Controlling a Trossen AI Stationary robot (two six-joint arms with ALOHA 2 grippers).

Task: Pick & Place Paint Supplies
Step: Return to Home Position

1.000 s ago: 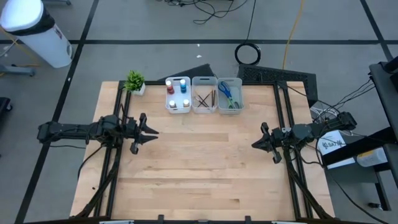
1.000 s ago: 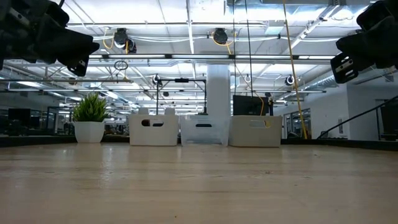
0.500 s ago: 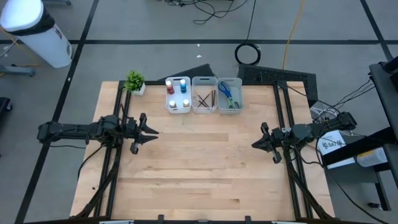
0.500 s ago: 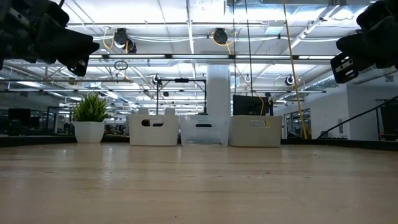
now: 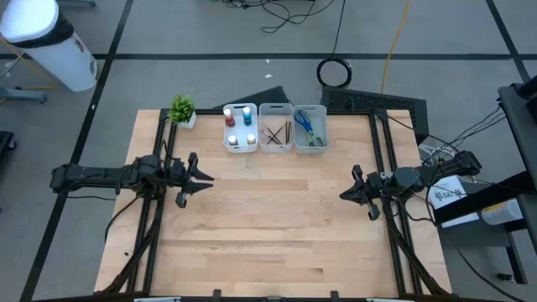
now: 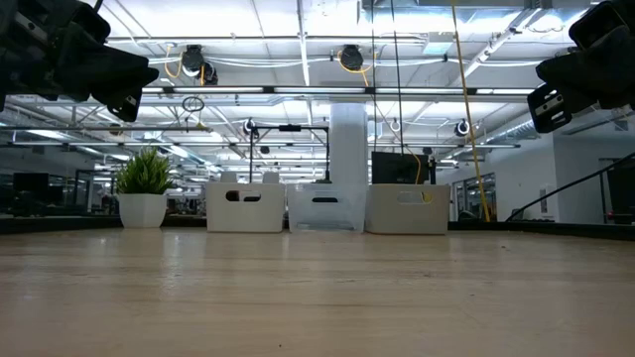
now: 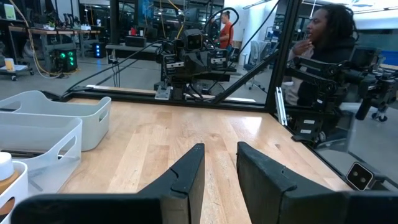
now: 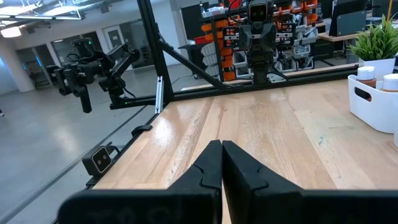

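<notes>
Surface: pale wooden table (image 5: 268,239) on a grey floor, with black frame rails along its left and right sides. The low view looks into an open workshop hall with the ceiling lights on.

Left fingers (image 7: 186,180): spread, with a narrow gap and bare wood showing through it. The left gripper (image 5: 200,179) hangs over the left part of the table and points toward the centre. Its arm is stretched out level from the left edge.

Right fingers (image 8: 208,169): pressed together, no gap visible. The right gripper (image 5: 346,193) hangs over the right part of the table, also pointing toward the centre. It is well apart from the left gripper and from all supplies.

Supplies: all sit in three whitish bins standing side by side in a row at the far edge.
- left bin (image 5: 241,150): paint bottles (image 5: 229,121), upright, with white caps.
- middle bin (image 5: 276,149): thin dark brushes (image 5: 275,132), lying crossed.
- right bin (image 5: 311,149): scissors (image 5: 305,124), blue and green handles showing.

Other: a potted plant (image 5: 182,109) stands at the far left corner, near the left bin but apart from it. A white cylindrical container (image 5: 50,42) and a coil of cable (image 5: 334,73) are on the floor beyond the table. The left wrist view shows a person (image 7: 320,43) in dark clothing past the table's right side.
</notes>
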